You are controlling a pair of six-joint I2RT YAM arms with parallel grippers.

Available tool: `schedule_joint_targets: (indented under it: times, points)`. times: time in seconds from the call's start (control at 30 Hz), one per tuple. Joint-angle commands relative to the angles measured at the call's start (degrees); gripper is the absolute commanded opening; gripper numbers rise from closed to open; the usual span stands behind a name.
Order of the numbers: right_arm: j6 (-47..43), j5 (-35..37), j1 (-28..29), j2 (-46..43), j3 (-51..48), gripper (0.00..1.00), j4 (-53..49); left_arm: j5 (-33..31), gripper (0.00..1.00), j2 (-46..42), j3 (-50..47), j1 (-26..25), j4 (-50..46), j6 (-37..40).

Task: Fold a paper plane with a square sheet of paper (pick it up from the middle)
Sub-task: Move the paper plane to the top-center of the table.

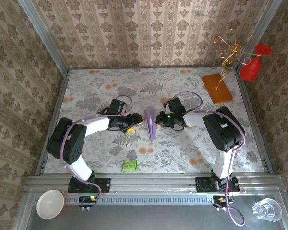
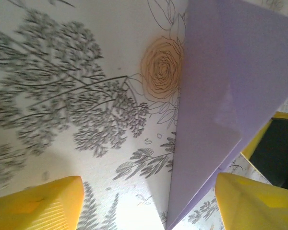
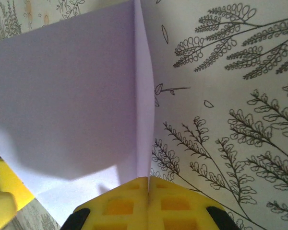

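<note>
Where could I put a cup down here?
Back left, beyond the left arm; front, between the green packet and the right arm's base. The middle is crowded: the left gripper and right gripper meet at the paper plane.

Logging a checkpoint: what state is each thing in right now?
Pale lavender paper plane: folded into a narrow dart.
Left tool: open, beside the plane.
Right tool: shut on the plane's fold.
Orange-brown rectangular board: lying flat, untouched.
Small green packet: lying flat, untouched.
</note>
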Motion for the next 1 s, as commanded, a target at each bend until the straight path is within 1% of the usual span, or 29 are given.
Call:
schedule_joint_targets:
  times: [0.0,0.1,0.23,0.47,0.6,0.67,0.73,0.8,0.87,0.97]
  points:
    - [-0.1,-2.4,-0.3,1.0,-0.5,0.05,3.4,-0.7,0.72,1.8,4.1,-1.6,1.1,-1.2]
    - [-0.2,-2.7,-0.5,0.9,-0.6,0.05,3.3,-2.2,0.71,3.1,6.5,-2.5,-1.4,-0.5]
    - [-0.2,-3.0,-0.5,1.2,-0.6,0.04,3.4,-5.5,0.57,5.0,10.0,-3.3,-7.2,0.0]
    - [0.0,-3.5,-0.6,1.4,-0.7,0.04,3.8,-4.3,0.39,9.0,13.9,-4.2,-8.8,0.9]
    - [0.0,-3.6,-0.5,1.4,-0.6,0.04,3.5,-4.4,0.33,9.8,14.8,-4.2,-9.3,1.5]
    - [0.0,-3.6,-0.6,1.5,-0.4,0.03,3.5,-3.9,0.26,10.5,15.5,-4.2,-9.2,1.9]
    - [0.0,-3.7,-0.7,1.3,-0.2,0.03,3.2,-3.8,0.16,10.8,16.2,-4.2,-9.6,2.4]
    - [0.2,-3.5,-1.1,0.1,-0.3,0.01,3.3,-4.8,0.09,10.4,16.8,-4.1,-10.1,3.4]
    - [0.7,-3.1,-1.8,-1.3,-0.8,0.01,4.1,-6.9,0.06,8.6,16.5,-3.8,-10.2,5.0]
    - [0.7,-2.6,-3.1,-2.7,-0.8,0.0,5.1,-8.4,0.06,6.0,15.5,-2.3,-9.6,6.1]
